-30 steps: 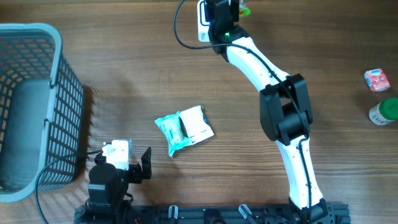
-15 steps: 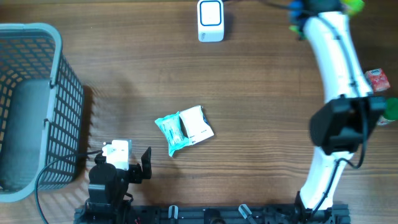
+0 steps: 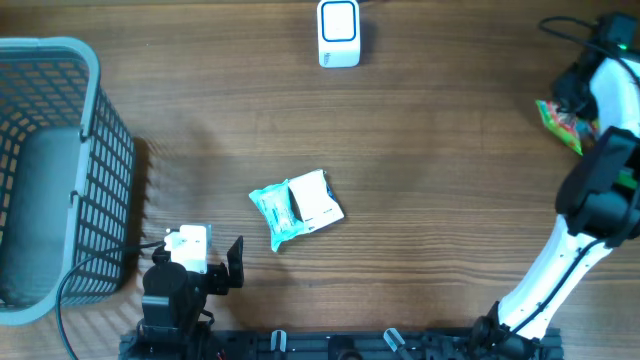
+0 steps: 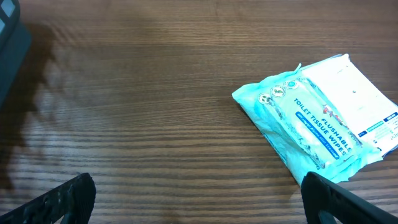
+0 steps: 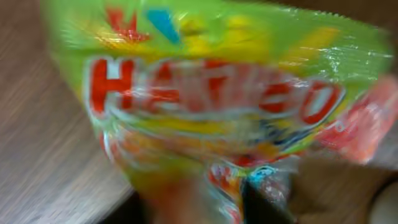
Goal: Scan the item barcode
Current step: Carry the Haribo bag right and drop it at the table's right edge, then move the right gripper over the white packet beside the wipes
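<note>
Guessing the Haribo bag right under the right gripper (grip unreadable) is scanned; left gripper spread, wipes pack just ahead not scanned yet.

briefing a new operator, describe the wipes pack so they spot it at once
From the big blue-grey basket on the left, look right to the middle of the wooden table. The wipes pack lies flat there against a white packet: soft teal wrapper, unlike the rigid white scanner at the far edge.
</note>
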### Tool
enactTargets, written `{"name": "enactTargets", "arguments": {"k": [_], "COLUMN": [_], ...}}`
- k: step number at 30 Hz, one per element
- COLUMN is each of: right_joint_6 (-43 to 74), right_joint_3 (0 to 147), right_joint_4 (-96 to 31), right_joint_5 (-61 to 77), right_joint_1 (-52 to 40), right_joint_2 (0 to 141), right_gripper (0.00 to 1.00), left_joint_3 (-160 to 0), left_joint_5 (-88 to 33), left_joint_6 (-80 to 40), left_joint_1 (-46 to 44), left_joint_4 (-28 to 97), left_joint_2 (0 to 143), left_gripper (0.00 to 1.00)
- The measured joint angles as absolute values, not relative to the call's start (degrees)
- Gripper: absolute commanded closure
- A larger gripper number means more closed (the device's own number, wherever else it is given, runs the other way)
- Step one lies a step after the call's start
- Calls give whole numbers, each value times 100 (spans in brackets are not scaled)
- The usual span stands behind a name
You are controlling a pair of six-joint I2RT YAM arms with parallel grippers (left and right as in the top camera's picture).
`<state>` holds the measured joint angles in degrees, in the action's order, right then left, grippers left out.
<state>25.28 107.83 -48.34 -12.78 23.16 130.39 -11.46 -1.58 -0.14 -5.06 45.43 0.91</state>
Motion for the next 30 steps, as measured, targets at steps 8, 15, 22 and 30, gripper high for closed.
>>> {"name": "enactTargets", "arguments": {"k": [8, 15, 22, 30], "right_joint_6": [2220, 2067, 2075, 2095], "right_joint_3": [11015, 11242, 10514, 9371], "right_joint_4": [-5238, -6449, -6751, -5830], "right_joint_5": [-397, 25, 366, 436], "right_joint_1": [1627, -792, -2707, -4132], "right_joint_2": [12569, 11242, 11260, 11262], "right_gripper": [0, 0, 0, 0], "left_joint_3": [-1146, -1146, -1146, -1146], "left_joint_5": [-158, -158, -158, -158], "left_joint_6": [-14, -14, -14, -14], "left_joint_1": [-506, -506, -506, -506], "left_joint_4": [4543, 4543, 4543, 4543], "left_joint_2": [91, 91, 91, 91], "left_gripper": [0, 0, 0, 0]}}
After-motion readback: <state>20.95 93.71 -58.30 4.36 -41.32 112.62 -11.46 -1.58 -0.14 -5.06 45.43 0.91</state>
